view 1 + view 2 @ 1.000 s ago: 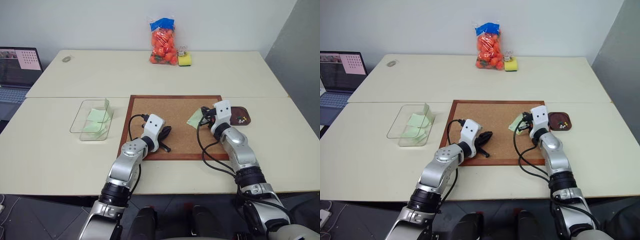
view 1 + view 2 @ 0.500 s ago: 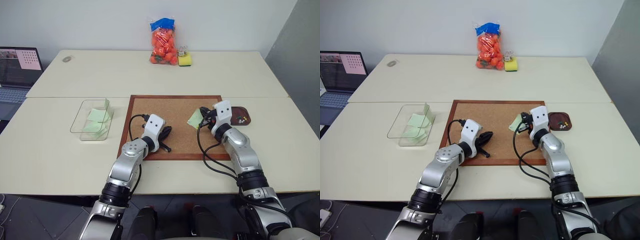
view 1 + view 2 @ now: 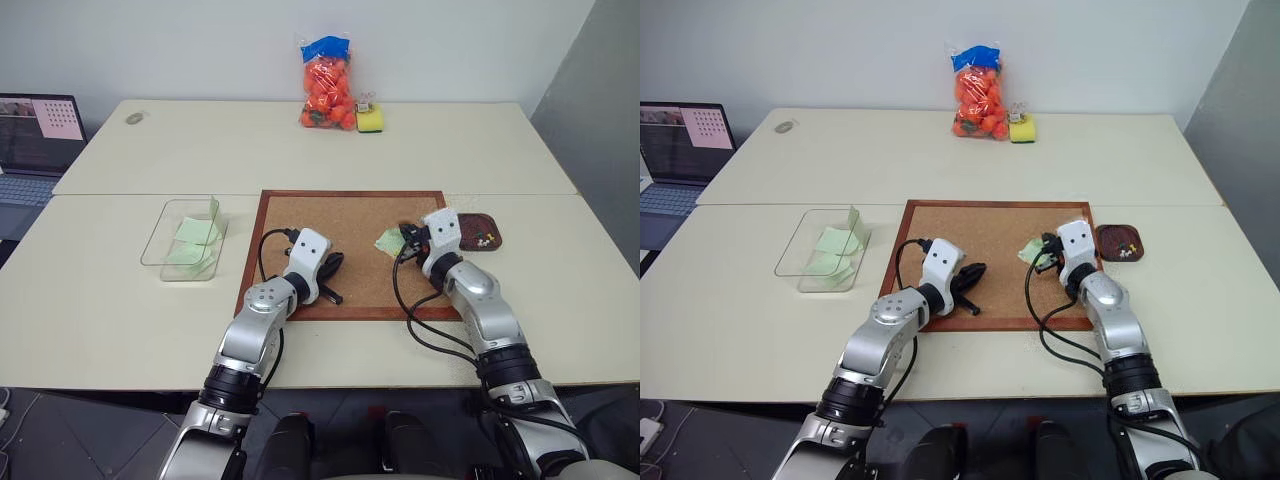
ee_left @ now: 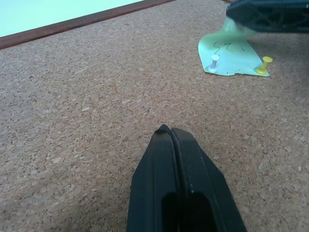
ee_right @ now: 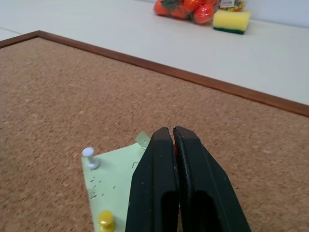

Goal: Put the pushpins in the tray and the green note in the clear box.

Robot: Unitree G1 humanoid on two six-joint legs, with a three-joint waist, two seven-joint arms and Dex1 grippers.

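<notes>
The green note (image 3: 388, 241) lies on the corkboard (image 3: 340, 215), held down by a white pushpin (image 4: 214, 60) and a yellow pushpin (image 4: 264, 62). My right gripper (image 3: 405, 236) is shut at the note's far corner, which curls upward. A bit of red shows between its fingertips (image 5: 166, 145), so it seems to grip a red pushpin. My left gripper (image 3: 333, 270) rests shut and empty over the board's near left part. The tray (image 3: 480, 216), just right of the board, holds several small pins. The clear box (image 3: 150, 245) stands left of the board with green slips inside.
A bag of orange items (image 3: 325, 85) and a yellow sponge (image 3: 370, 120) sit at the table's far edge. A laptop (image 3: 35, 140) is at the far left. A seam runs across the table behind the board.
My right gripper has drawn back a little toward me, still shut at the note's corner. The left arm has not moved.
</notes>
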